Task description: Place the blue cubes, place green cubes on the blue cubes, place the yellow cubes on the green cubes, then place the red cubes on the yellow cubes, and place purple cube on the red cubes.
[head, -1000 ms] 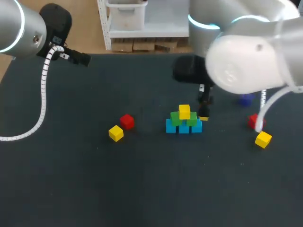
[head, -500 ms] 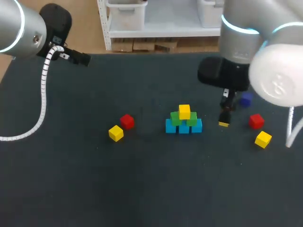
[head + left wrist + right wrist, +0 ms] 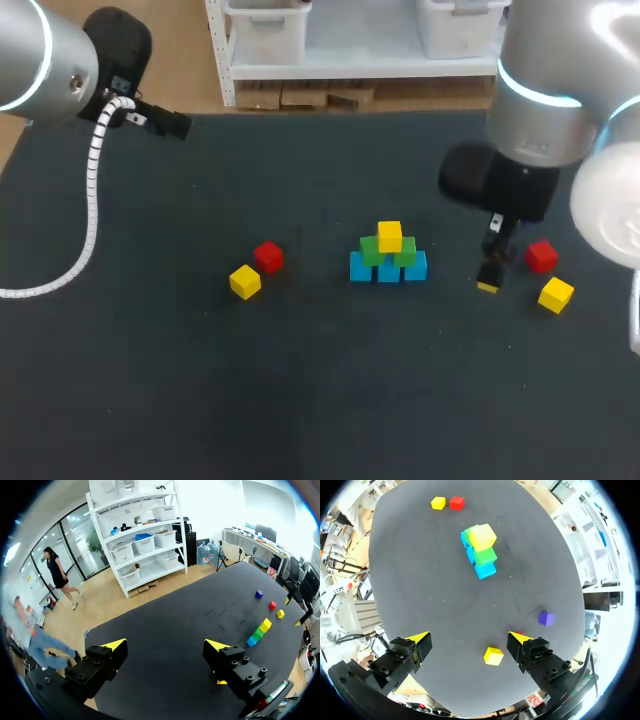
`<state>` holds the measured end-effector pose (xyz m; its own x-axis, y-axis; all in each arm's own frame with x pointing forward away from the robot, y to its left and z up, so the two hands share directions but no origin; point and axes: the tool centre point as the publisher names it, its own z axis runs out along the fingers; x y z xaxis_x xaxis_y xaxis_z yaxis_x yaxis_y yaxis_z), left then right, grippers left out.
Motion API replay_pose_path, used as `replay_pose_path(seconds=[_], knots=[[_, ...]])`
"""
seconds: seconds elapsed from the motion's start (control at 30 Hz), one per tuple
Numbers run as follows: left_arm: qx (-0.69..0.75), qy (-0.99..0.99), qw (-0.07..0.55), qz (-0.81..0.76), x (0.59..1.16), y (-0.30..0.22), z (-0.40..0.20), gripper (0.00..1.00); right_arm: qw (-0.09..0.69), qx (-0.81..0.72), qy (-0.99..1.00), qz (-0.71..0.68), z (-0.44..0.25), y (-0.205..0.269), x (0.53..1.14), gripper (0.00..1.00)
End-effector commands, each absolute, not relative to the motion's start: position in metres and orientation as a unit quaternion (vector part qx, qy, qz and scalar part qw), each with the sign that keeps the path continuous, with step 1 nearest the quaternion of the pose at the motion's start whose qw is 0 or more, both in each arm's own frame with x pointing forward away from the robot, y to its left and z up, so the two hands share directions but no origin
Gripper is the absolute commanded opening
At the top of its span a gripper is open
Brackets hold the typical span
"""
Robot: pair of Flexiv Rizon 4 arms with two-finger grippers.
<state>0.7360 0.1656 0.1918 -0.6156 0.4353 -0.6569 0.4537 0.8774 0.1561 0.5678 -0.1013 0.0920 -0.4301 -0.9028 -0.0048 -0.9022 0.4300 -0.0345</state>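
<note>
Right fingers (image 3: pixel 419 640): spread, empty; a loose yellow cube (image 3: pixel 493 656) lies between them.
Left fingers (image 3: pixel 116 645): spread, empty, far from the stack (image 3: pixel 259 632).
Count: blue cubes (image 3: pixel 388 268) three, green cubes (image 3: pixel 371 250) two, yellow three, red cubes (image 3: pixel 541 256) two, purple cube (image 3: pixel 546 618) one.

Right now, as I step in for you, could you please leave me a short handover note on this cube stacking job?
Left gripper: jaws open, empty, near the table's far left corner.
Right gripper: jaws open, empty, near a loose yellow cube.
Stack: three blue, two green, one yellow on top.
Loose: red cube and purple cube near the right gripper; second red cube and second yellow cube left of the stack.
Left to do: loose yellows, reds, then purple.
</note>
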Motion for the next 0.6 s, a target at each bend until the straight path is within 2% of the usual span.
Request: replay_pose_path(seconds=[0.03,0.33,0.6], knots=[[0.248,0.899,0.362,-0.014,0.737,0.166,0.192,1.00,0.020,-0.524,0.851,-0.015,0.085,-0.108,0.559,1.00],[0.248,0.899,0.362,-0.014,0.737,0.166,0.192,1.00,-0.018,-0.467,0.884,-0.026,0.064,-0.129,0.546,1.00],[0.248,0.899,0.362,-0.014,0.737,0.166,0.192,1.00,-0.006,-0.420,0.907,-0.006,0.046,-0.161,0.539,1.00]])
